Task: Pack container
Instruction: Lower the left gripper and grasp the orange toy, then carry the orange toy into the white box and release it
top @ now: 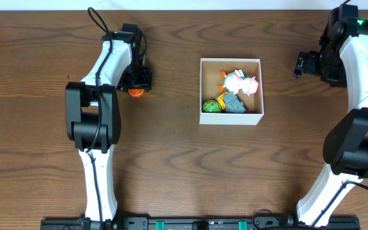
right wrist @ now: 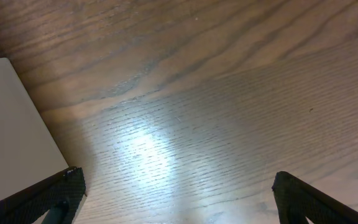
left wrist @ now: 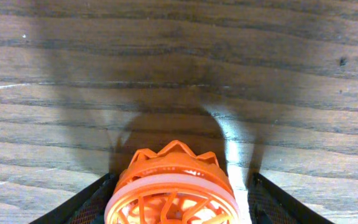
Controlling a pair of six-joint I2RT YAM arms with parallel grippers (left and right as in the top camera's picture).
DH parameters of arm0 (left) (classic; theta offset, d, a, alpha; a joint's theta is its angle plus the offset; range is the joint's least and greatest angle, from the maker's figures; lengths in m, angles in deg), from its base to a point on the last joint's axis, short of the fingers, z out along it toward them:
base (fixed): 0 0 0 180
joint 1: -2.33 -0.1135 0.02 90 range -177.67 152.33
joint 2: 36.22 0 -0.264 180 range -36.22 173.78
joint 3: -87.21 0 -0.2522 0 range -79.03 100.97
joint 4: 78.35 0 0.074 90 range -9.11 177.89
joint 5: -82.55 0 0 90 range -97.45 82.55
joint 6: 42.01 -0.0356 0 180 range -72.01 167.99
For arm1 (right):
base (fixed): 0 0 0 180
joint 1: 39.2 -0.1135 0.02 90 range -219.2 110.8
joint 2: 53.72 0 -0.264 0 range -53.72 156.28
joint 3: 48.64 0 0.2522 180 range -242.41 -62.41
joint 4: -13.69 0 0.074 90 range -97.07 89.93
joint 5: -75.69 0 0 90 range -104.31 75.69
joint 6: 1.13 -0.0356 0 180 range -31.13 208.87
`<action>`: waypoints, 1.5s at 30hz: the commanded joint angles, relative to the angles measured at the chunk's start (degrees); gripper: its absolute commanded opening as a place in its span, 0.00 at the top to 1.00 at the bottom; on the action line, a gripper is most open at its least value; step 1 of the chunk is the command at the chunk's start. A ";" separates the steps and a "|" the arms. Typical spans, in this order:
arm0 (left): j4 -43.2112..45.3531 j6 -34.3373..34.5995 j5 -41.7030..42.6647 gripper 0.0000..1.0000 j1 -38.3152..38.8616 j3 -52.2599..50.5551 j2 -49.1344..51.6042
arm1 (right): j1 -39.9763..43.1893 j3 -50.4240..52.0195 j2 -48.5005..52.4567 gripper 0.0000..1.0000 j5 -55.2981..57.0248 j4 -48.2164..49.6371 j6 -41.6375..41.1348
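The container (top: 230,118), a square white-walled box with a brown inside, stands at the middle of the table and holds several small toys: a white and pink figure (top: 238,80), a green one (top: 211,106) and a grey-blue one (top: 235,105). An orange ribbed round toy (top: 135,92) lies on the table left of it. My left gripper (top: 137,86) is open and straddles this orange toy (left wrist: 173,186), with a strip of table showing beside the right finger (left wrist: 179,180). My right gripper (top: 298,64) is open and empty (right wrist: 173,177), to the right of the container.
A white flat surface (right wrist: 8,130) at the left edge of the right wrist view looks like the container's wall. Dark wood tabletop (top: 171,166) lies all around. Both arm bases stand at the front edge.
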 commanded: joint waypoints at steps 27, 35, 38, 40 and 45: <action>0.00 -1.46 -1.16 0.51 -0.20 -0.28 -0.07 | 0.33 0.20 -0.57 0.01 0.22 -0.02 -0.61; -2.86 -2.01 -1.14 0.51 0.55 1.90 -0.50 | 0.31 0.20 -0.57 0.01 0.22 0.00 -0.61; -2.95 -3.06 -1.20 0.51 1.40 2.10 -1.66 | 0.33 0.22 -0.57 0.01 0.22 -0.02 -0.61; -2.95 -3.15 -1.16 0.51 2.03 2.32 -2.60 | 0.31 0.22 -0.57 0.01 0.22 0.00 -0.61; -2.71 -3.41 -1.11 0.51 4.90 2.32 -6.16 | 0.33 0.20 -0.57 0.01 0.22 0.00 -0.61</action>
